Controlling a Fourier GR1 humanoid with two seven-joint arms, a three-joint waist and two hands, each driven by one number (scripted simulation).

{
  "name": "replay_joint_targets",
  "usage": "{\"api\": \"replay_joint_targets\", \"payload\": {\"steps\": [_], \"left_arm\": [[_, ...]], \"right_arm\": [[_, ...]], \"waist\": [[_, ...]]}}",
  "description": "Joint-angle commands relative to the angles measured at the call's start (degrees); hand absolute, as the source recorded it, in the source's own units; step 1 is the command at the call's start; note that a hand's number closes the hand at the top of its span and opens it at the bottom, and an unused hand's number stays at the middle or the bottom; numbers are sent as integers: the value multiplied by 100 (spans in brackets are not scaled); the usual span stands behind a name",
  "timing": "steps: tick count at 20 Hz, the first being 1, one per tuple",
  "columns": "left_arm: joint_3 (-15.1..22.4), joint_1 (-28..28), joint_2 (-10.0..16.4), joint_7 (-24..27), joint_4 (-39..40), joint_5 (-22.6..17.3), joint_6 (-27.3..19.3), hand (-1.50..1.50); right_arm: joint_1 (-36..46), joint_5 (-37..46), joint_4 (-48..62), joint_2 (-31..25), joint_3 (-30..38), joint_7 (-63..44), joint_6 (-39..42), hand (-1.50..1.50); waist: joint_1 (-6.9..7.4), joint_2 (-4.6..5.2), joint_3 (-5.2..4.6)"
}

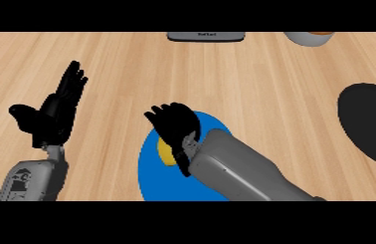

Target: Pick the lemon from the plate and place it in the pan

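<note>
**Spotter:** Your lemon (166, 153) is on the plate (158, 181), toward the plate's 9 o'clock side. Only a yellow sliver shows, because your right hand (176, 126) covers the rest.

**Operator's aide:** So is the hand closed on it?

**Spotter:** You cannot tell from here. The hand sits palm-down right over the fruit, its back to the camera, and whatever is underneath is hidden. I read it as placed for a grasp from above, which suits a round thing that would roll if nudged sideways.

**Aide:** And the arm?

**Spotter:** Your grey forearm (235, 168) comes in from 5 o'clock and slants up toward 11 o'clock across the plate, with the wrist above the plate's middle.

**Aide:** The other side?

**Spotter:** Your left hand (55, 113) rests at the plate's 9 o'clock, well apart from it, spread with fingers straight and pointing to 12 o'clock, holding nothing. It keeps out of the working lane.

**Aide:** Target?

**Spotter:** The pan (360, 118) lies on the desk (242, 73) at the plate's 3 o'clock, cut by the view's edge. You'll probably need to carry the lemon that way.
</note>
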State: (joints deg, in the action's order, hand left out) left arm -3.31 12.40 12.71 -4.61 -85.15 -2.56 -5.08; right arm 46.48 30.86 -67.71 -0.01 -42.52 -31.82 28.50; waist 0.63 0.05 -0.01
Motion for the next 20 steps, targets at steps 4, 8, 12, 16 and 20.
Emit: {"api": "replay_joint_targets", "payload": {"steps": [4,8,12,16,20], "left_arm": [[-337,244,154,430,602,-137,344,0],[-254,450,-19,255,727,-84,243,0],[24,28,-175,-125,-82,189,-40,0],[17,160,-234,-180,-101,201,-56,0],[-212,140,-116,20,70,65,159,0]], "right_arm": [[-83,3,655,1,-264,368,-284,-150],[26,-261,980,1,-712,388,-642,-150],[247,-306,910,1,-718,992,-329,150],[104,-94,1268,1,-1031,1418,-848,150],[173,-59,904,1,-673,1198,-287,150]], "waist": [[-6,9,-1],[27,21,-1],[78,10,2],[78,15,2],[8,-1,1]]}}
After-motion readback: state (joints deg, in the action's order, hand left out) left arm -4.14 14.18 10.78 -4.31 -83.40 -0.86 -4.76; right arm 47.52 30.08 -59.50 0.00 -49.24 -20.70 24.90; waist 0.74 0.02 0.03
